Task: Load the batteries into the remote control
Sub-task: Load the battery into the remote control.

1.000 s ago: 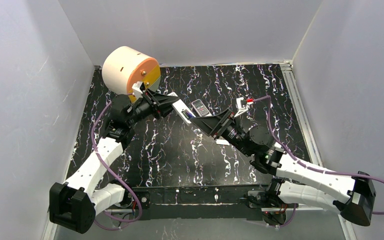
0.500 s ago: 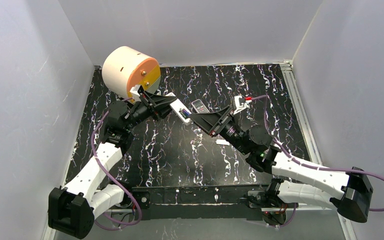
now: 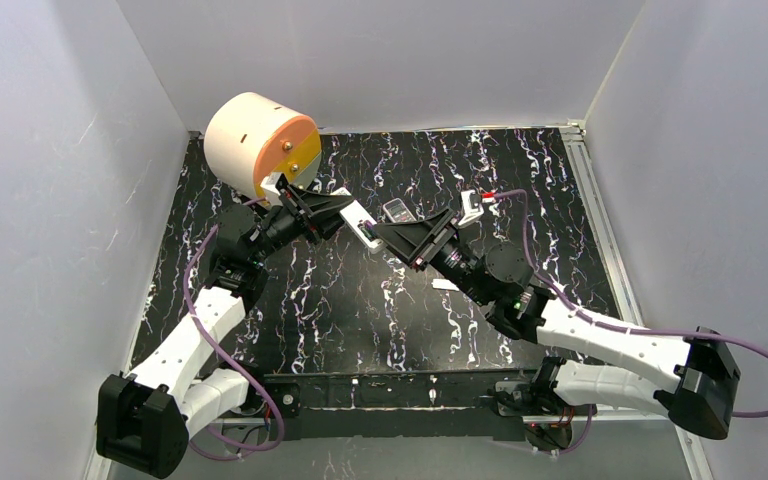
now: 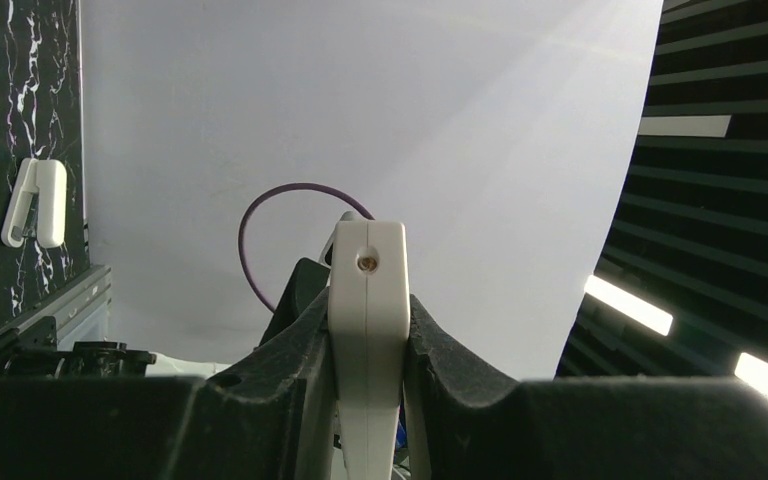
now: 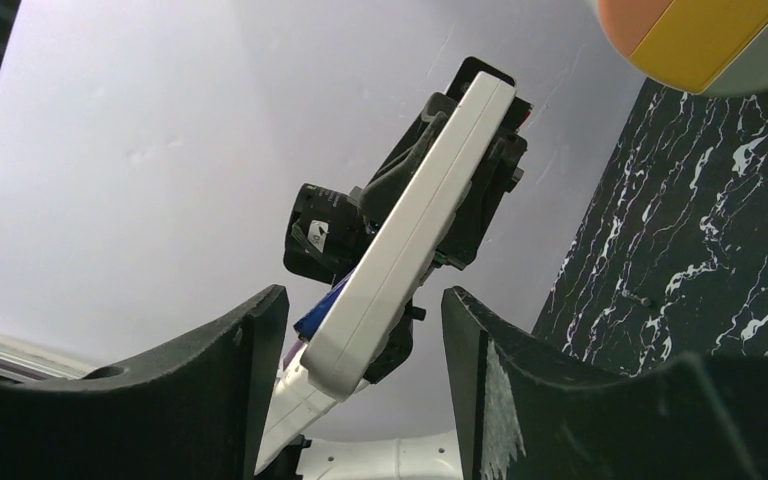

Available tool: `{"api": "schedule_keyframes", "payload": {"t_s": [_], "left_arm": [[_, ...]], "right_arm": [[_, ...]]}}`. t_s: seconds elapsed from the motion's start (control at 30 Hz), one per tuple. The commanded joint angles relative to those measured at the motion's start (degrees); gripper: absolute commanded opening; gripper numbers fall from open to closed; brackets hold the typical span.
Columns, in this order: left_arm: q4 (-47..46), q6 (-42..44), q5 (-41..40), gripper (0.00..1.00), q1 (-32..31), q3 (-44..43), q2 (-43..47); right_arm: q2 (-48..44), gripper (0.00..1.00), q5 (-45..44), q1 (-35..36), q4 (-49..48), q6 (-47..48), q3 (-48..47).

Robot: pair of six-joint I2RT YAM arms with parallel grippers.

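Note:
My left gripper (image 3: 332,213) is shut on a white remote control (image 3: 360,223) and holds it tilted above the table. In the left wrist view the remote (image 4: 367,300) stands edge-on between my left gripper's (image 4: 367,312) two fingers. My right gripper (image 3: 392,238) is open at the remote's free end. In the right wrist view the remote (image 5: 415,230) lies between the open jaws of my right gripper (image 5: 363,297) without touching either. A blue-purple battery (image 5: 322,302) shows at the remote's side; it also shows in the top view (image 3: 371,231). Other batteries are out of view.
A second, dark grey remote (image 3: 397,212) lies on the black marbled table (image 3: 360,310) just behind the grippers. A small white cover (image 3: 444,285) lies under my right arm; it also shows in the left wrist view (image 4: 37,203). A big beige and orange cylinder (image 3: 258,143) stands back left.
My right gripper has moved left and closer, so its open jaws now flank the remote's end. My left gripper has held the remote almost still.

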State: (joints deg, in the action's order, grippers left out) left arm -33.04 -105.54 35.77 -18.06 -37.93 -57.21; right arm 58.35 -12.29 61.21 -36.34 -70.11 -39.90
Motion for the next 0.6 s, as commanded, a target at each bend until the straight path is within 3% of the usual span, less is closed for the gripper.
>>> {"api": "schedule_keyframes", "payload": {"t_s": [0.0,0.57], "left_arm": [[-2.72,-0.37,0.54,0.0,-0.04,0.39,1.77],[-3.44,9.42,3.55,0.0,-0.04,-4.71,3.68]], "right_arm": [[0.63,0.63,-0.53,0.15,-0.1,-0.61,-3.71],[1.23,0.34,-3.21,0.18,12.16,-1.97,-5.26]]}}
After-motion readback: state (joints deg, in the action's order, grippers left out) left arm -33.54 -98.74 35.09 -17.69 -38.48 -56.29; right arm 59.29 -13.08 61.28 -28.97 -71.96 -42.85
